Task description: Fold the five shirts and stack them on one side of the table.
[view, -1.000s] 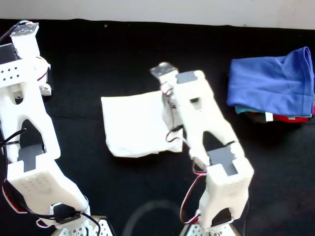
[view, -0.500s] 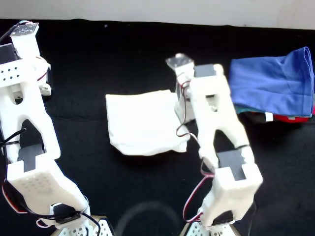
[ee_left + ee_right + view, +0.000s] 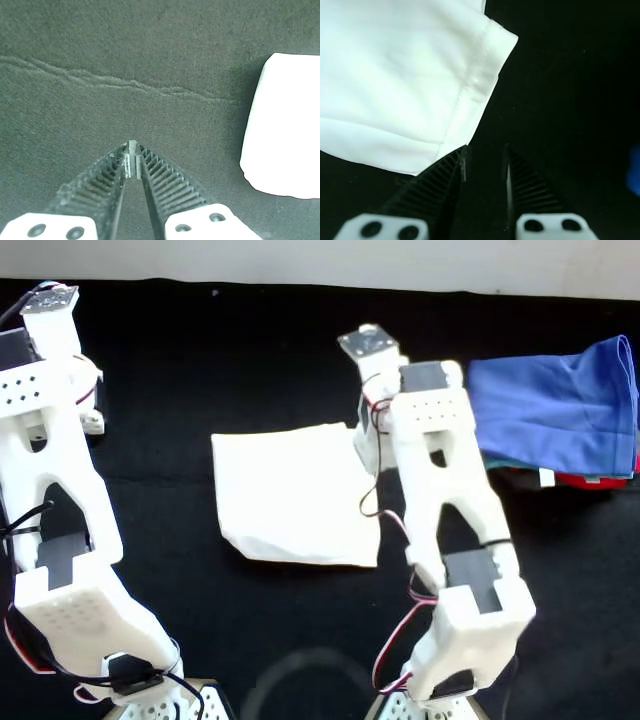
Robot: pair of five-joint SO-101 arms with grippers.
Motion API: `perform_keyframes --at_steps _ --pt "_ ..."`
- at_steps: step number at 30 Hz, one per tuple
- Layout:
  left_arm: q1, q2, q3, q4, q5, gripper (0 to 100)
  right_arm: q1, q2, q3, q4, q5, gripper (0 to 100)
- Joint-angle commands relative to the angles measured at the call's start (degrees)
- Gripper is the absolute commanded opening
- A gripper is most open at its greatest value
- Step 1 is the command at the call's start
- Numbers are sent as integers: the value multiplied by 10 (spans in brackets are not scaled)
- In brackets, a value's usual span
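Right of the shirt (image 3: 290, 495), the right gripper (image 3: 485, 150) sits released, empty; the left gripper (image 3: 132, 150) is clenched on nothing. Pinching only one layer could unfold it

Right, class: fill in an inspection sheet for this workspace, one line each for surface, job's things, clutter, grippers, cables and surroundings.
Surface: black cloth, faintly creased.
Job's things: white shirt folded mid-table; stack of folded shirts at one side, blue shirt on top.
Clutter: nothing seen.
Grippers: left gripper shut, empty, over bare cloth; right gripper open, empty, beside the white shirt's corner.
Cables: wires along both arms.
Surroundings: pale wall behind the table.
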Motion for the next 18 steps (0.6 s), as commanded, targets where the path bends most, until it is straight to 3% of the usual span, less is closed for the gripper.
perform_keyframes --at_steps 1,5,10,13,18 --pt "5 -36 -22 -2 0 10 -3 -3 -31 -24 1 119" --pt "45 -32 -13 11 1 10 -17 0 -36 -117 -69 0" --pt "114 -39 34 14 1 10 -23 60 -37 -196 -82 7" --pt "122 -38 44 14 1 10 -22 95 -63 -173 -84 43" --pt "116 -33 44 14 1 10 -21 124 -135 -137 -84 196"
